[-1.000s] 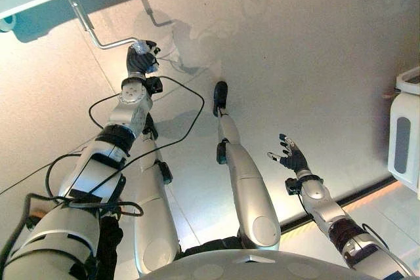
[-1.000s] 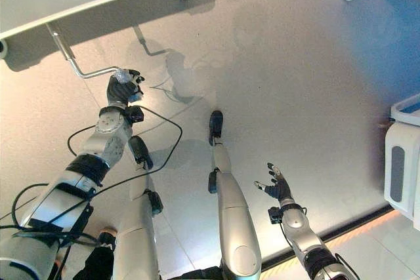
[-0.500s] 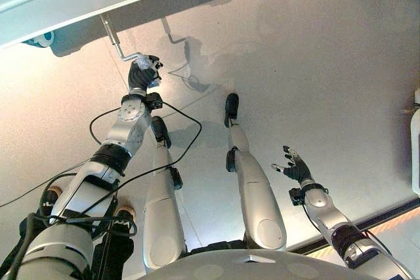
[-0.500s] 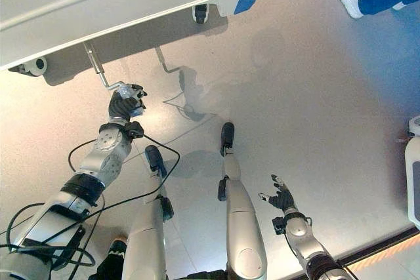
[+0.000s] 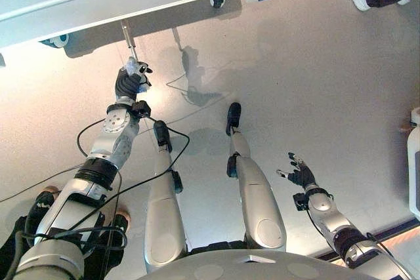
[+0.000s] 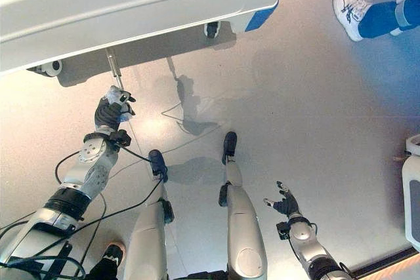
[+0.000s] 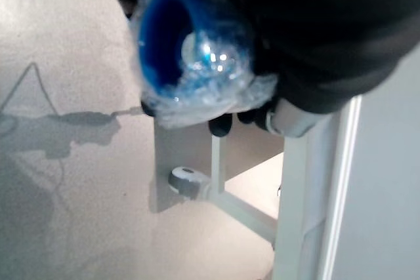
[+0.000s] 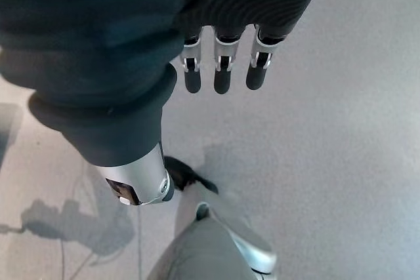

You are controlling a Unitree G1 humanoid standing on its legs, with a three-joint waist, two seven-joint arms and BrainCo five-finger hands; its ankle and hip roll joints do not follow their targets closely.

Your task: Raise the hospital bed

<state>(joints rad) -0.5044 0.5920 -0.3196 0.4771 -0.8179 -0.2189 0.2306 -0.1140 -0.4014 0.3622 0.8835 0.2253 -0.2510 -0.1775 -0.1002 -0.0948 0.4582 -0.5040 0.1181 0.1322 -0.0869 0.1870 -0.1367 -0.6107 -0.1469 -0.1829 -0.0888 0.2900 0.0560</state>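
Pale grey floor (image 5: 315, 83) runs under the white hospital bed (image 6: 131, 4), whose frame crosses the far side on small castors. From beneath it a metal crank rod (image 6: 114, 69) sticks out, its blue, plastic-wrapped handle (image 7: 190, 50) clasped in the curled fingers of the left hand (image 5: 130, 82). Well apart, the right hand (image 5: 300, 174) hangs over bare floor, fingers spread and holding nothing. A person's white shoe (image 6: 346, 4) stands by the bed's far corner.
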